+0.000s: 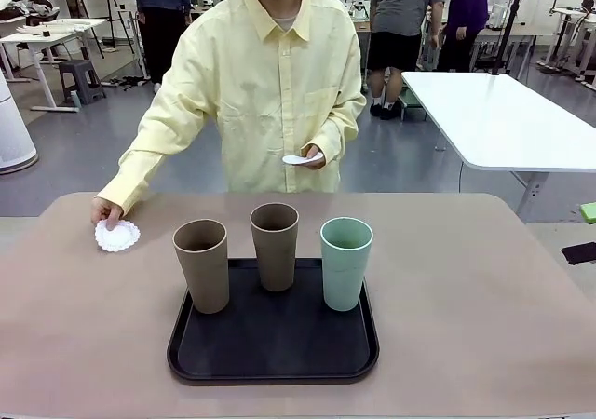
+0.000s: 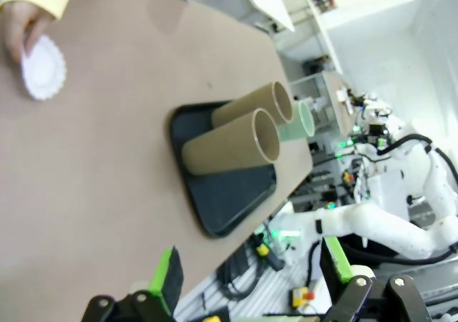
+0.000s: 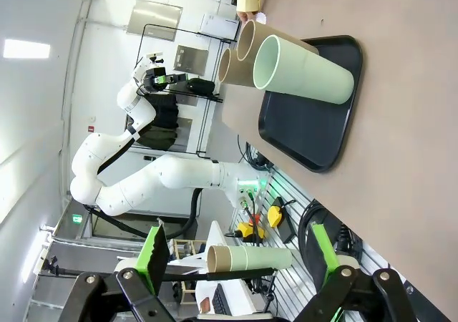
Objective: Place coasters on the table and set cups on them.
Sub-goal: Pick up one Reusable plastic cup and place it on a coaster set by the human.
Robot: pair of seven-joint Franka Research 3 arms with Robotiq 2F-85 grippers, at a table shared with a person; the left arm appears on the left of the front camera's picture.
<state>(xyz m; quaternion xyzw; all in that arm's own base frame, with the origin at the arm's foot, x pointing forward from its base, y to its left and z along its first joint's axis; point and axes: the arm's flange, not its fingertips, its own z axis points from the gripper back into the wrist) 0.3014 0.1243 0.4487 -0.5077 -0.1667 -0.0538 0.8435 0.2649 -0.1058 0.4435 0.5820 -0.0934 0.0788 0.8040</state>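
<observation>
Two grippers gape wide, empty: left gripper (image 2: 252,268), right gripper (image 3: 237,254). Mid-table (image 1: 466,289), black tray (image 1: 272,344) carries three upright cups: brown cup (image 1: 202,264), second brown cup (image 1: 275,246), mint cup (image 1: 345,262). Beyond, far-left, one coaster (image 1: 117,236) lies flat, person's hand (image 1: 105,212) covering its rim. Other hand (image 1: 314,155) holds white coasters (image 1: 298,160) edge-on; count unclear.

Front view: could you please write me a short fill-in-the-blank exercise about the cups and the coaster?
All three cups stand on the black ____.
The cup nearest the robot's right is ____, not brown.
A person's hand holds one coaster flat on the ____.
Missing words: tray, green, table.
</observation>
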